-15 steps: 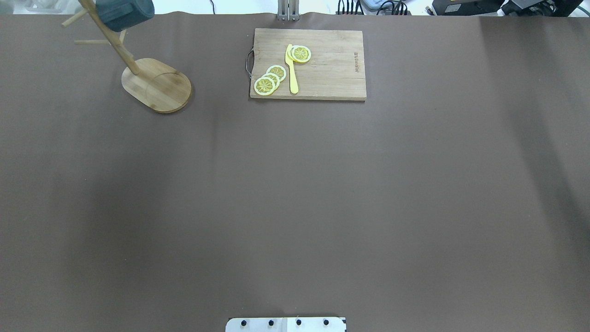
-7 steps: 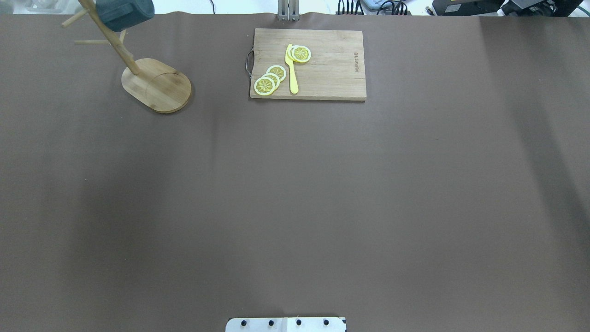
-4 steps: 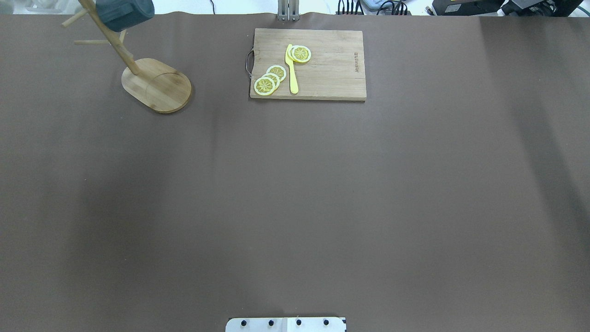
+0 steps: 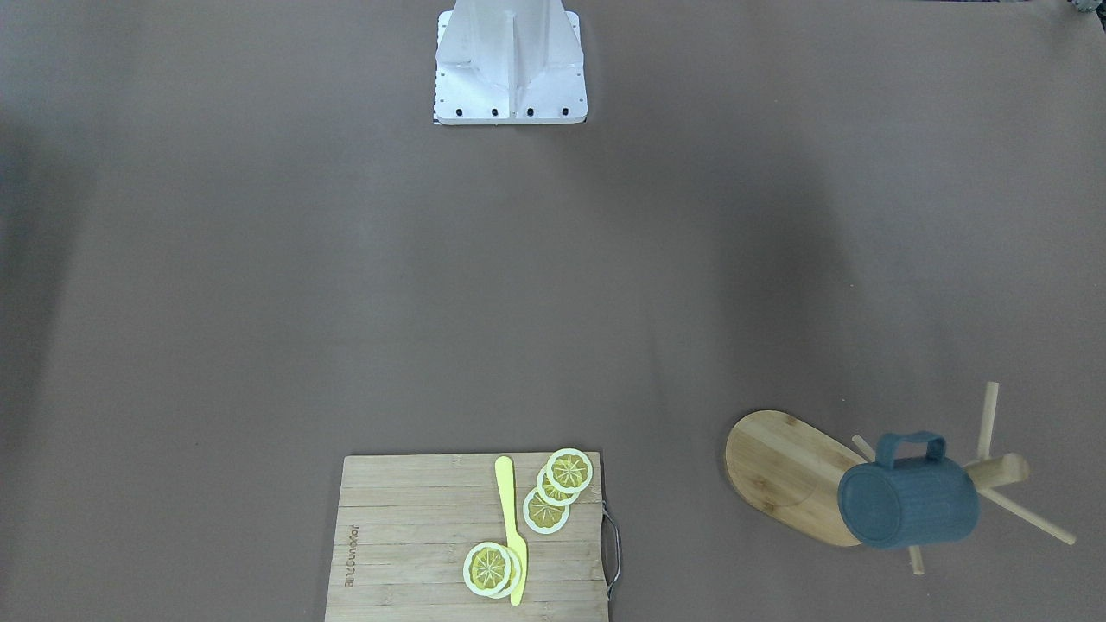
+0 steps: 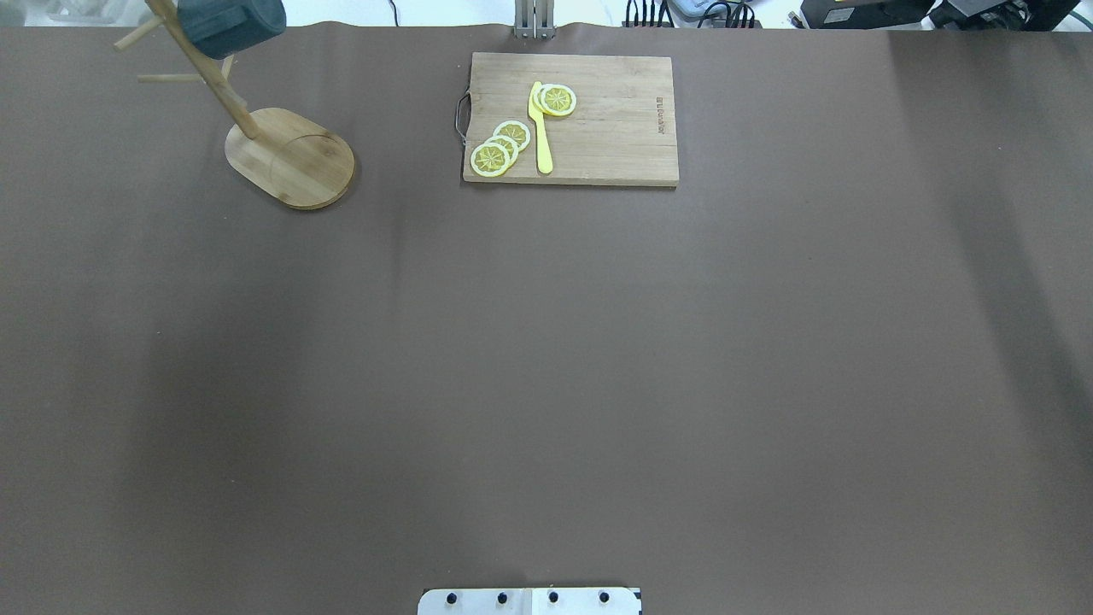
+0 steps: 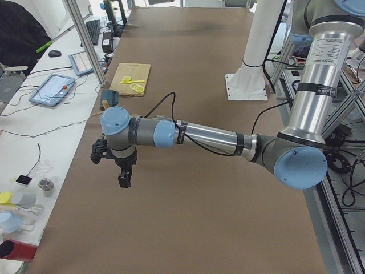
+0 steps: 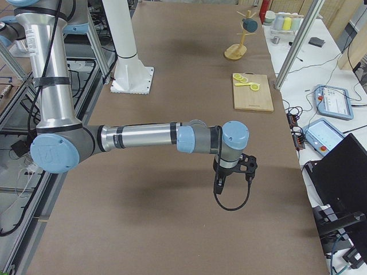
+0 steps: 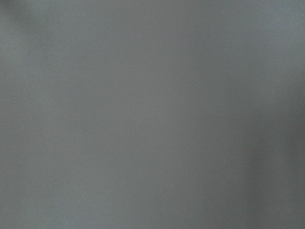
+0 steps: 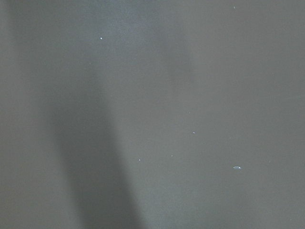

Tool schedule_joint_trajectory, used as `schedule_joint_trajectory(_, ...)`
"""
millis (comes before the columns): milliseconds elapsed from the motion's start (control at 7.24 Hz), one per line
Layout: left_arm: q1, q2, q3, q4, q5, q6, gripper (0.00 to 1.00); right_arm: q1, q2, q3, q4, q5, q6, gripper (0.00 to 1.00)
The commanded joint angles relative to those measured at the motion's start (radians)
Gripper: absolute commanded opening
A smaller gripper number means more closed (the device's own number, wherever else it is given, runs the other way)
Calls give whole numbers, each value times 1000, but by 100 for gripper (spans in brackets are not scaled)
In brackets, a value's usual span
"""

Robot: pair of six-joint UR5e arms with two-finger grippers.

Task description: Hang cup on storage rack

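Cup [image 4: 907,505] hung on rack [image 4: 782,466], far-left corner of bench [image 4: 553,302].
Risk: my bump could tip it off its peg; left claw [image 6: 124,180], right claw [image 7: 218,186]: spread or not, I cannot tell.

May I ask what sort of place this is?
Most likely a robotics lab: the left arm over a paper-covered table, a teach pendant beside it, and a cup hung on a storage rack.

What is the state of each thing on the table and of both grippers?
cup: hanging on the rack, tipped sideways
rack: standing upright
cutting board: lying flat
lemon slices: on the board, partly overlapping
knife: flat on the board
left gripper: far from the cup; open or shut unclear
right gripper: far from the cup; open or shut unclear
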Motion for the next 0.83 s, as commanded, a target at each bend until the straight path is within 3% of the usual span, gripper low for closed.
schedule_joint_trajectory(0,-1,-1,0,0,0,0,99,0,-1,1,0,-1,0,100)
schedule_joint_trajectory(690,1,0,0,0,-2,-2,99,0,-1,2,15,-7,2,100)
